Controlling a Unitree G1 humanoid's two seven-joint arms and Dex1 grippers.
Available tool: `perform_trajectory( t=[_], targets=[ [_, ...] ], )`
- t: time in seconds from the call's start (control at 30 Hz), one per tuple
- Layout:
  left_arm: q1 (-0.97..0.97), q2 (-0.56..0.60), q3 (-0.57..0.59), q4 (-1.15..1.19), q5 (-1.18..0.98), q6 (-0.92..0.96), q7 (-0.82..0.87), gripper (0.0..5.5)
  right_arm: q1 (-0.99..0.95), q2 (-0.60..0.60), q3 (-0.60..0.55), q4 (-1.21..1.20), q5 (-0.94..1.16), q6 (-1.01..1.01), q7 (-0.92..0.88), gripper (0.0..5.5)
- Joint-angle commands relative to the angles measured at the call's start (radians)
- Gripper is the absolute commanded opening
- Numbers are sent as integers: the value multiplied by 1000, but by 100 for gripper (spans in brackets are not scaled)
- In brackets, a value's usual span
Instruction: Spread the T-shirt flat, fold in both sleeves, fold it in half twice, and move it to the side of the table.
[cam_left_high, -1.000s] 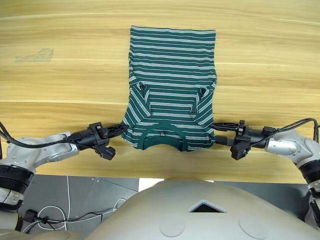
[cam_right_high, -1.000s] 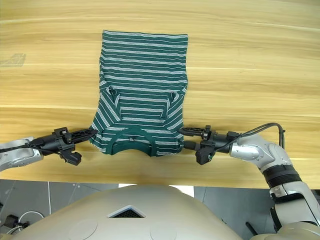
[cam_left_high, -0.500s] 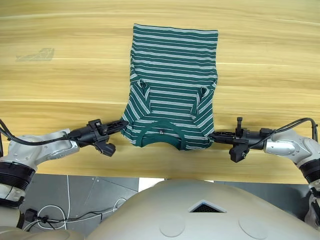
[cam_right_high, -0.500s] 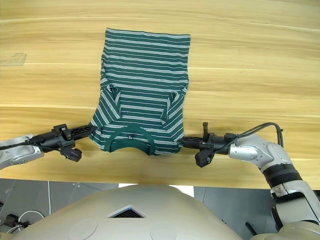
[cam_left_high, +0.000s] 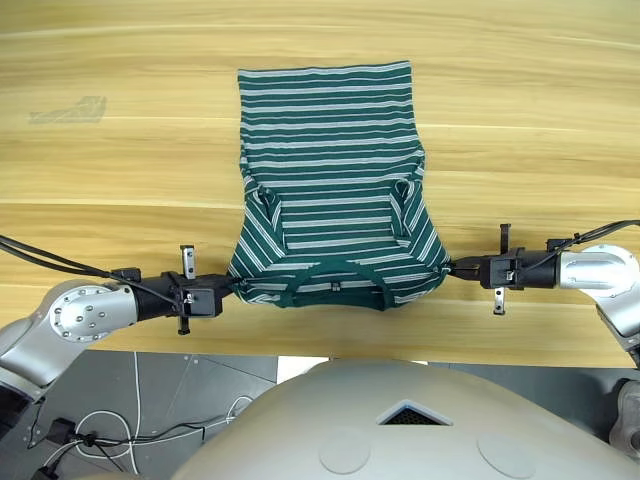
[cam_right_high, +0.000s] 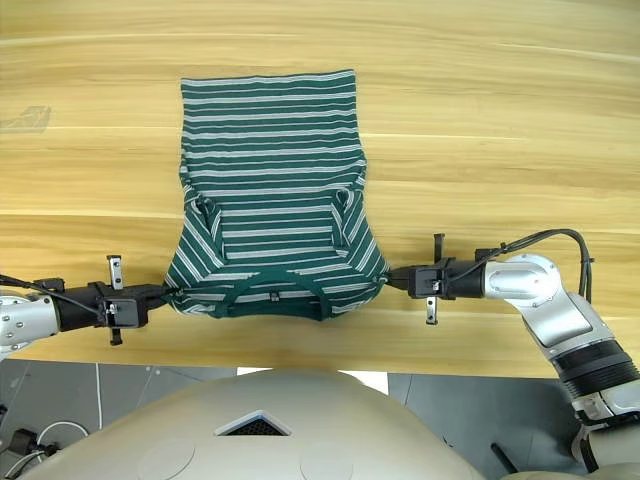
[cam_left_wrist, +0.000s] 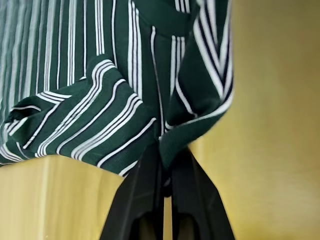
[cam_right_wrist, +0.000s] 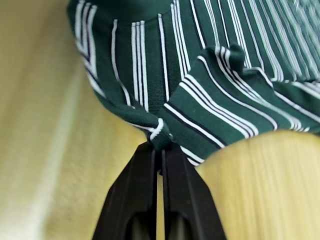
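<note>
Green white-striped T-shirt (cam_left_high: 335, 190), sleeves folded in, near shoulders lifted

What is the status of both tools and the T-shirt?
Left tool shut on T-shirt, near left corner. Right tool shut on near right corner. T-shirt on table, sleeves folded in.

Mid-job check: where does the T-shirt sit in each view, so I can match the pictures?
Left eye view: T-shirt at centre, collar toward the robot.
Right eye view: the same T-shirt, left of centre.
Left wrist view: one T-shirt shoulder corner pinched in the left pincer.
Right wrist view: the other T-shirt shoulder corner pinched in the right pincer.
Shared landmark: the wooden table under the striped fabric.
</note>
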Motion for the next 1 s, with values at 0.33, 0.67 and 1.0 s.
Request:
perform_trajectory(
  t=[0.33,0.67,1.0],
  targets=[
    [378,-159,603,-243,-50,116,-314,1,283,-79,-317,-356,255,221,61,0],
    [452,-323,801,-317,-122,177,-512,1,493,-50,-533,-523,284,274,82,0],
    [-105,-260,479,-66,38,221,-483,1,-29,74,-312,-223,93,297,90,0]
  ],
)
